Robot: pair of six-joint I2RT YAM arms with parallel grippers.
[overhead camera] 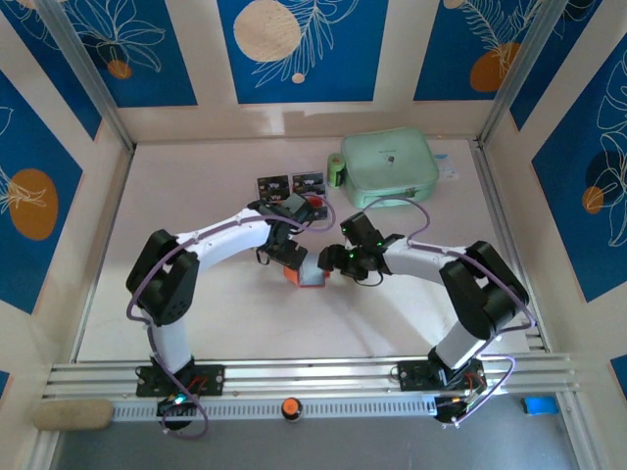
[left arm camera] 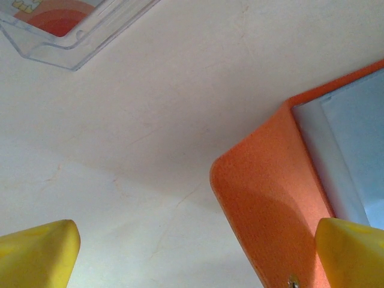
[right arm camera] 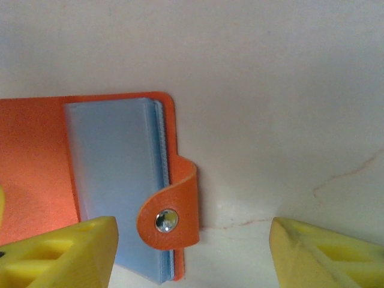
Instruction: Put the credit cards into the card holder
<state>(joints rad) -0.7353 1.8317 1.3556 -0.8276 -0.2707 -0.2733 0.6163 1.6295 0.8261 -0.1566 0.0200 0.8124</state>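
- Judging from how things lie, the step in hand is taken to be the steadying of the opened card holder [right arm camera: 36,156]; no card is seen in its grey pockets [right arm camera: 114,168] yet.
- The card holder is seen lying open on the table [overhead camera: 225,323], between the two grippers; its snap strap [right arm camera: 171,210] is curled over the edge of the pockets, with the button facing up.
- The right gripper [right arm camera: 193,240] is held low over the holder; its jaws are apart, the strap lies between them, and nothing is clamped.
- The left gripper [left arm camera: 198,240] is placed at the other side of the holder, by its orange corner; its jaws are spread wide, and nothing is held.
- Credit cards [overhead camera: 277,186] are seen flat on the table behind the holder, apart from it; a red patch under clear plastic [left arm camera: 60,24] is seen beyond the holder, but what it is cannot be told.
- A mint-green pouch [overhead camera: 387,166] is set behind the holder and to the right.
- For the next move, it is judged that the strap must be gripped by the right gripper before a card is fetched; the card is thin and flat, so a grip at its edge is called for, and it must be lined up with a pocket mouth before it is slid in.
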